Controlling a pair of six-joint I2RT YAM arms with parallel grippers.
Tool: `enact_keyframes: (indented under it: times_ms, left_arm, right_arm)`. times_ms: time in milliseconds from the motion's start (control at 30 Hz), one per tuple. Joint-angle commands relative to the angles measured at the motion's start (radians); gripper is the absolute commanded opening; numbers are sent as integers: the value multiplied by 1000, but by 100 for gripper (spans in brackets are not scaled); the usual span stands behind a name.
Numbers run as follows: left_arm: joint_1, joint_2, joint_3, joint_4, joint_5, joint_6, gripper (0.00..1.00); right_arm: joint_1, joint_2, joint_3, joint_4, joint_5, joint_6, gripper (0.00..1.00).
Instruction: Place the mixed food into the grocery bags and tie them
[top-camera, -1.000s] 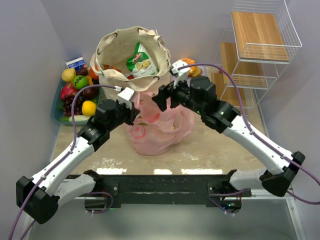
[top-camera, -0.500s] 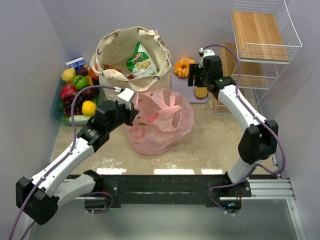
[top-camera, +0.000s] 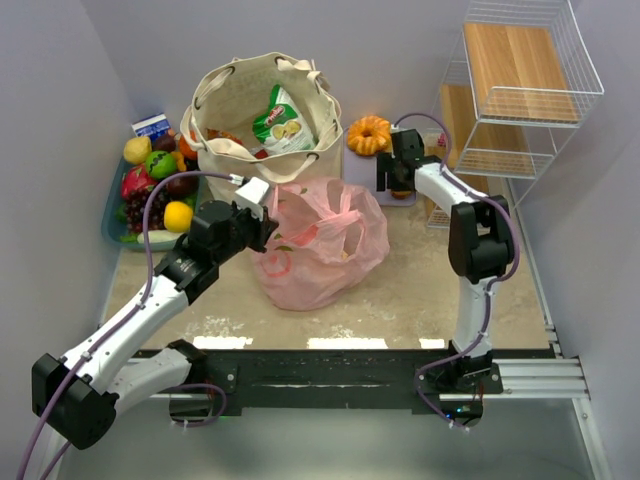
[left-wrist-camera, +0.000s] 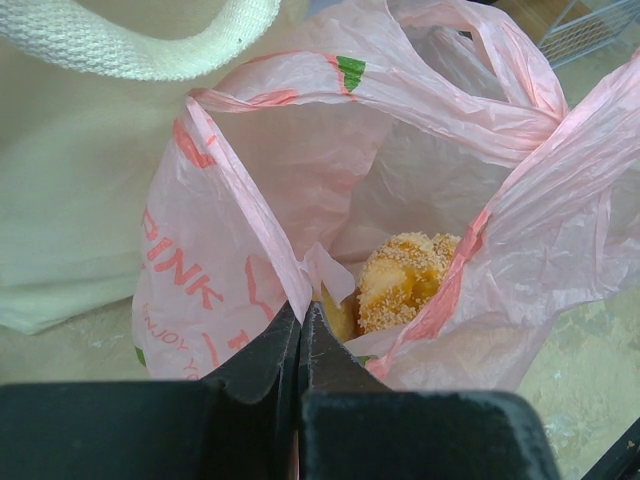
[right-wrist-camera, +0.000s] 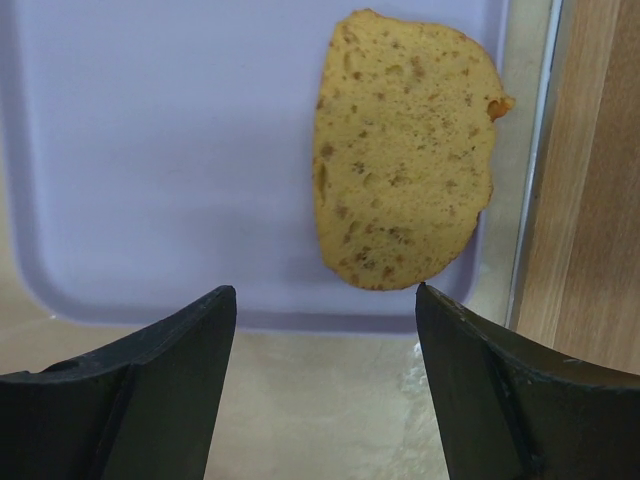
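hemmed by the wire rack at right and fruit bin at left; open only across bare table near the arms. clenched on the rim of the pink bag with the left gripper, a seeded pastry inside. spread wide at the right gripper, over a golden slice on the lilac tray near the ring cake. in the canvas tote, a green-white packet.

the tote stands behind the plastic bag, ring cake to its right, fruit bin left.

Pink bag open, pastry inside, tote upright
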Motion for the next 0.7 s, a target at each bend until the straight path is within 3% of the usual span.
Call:
enact_keyframes:
  times_ms: [0,400,667]
  left_arm:
    - [7,-3,-1,25,27,9,0]
    - [7,11,0,27,44,7,0]
    - [7,5,0,24,41,9,0]
  right_arm:
    - [-7,-17,41,80,63,-58,74]
    - [-11,118,70,93,132,-135,65]
    - [-22,185,113,21,160,-86,49]
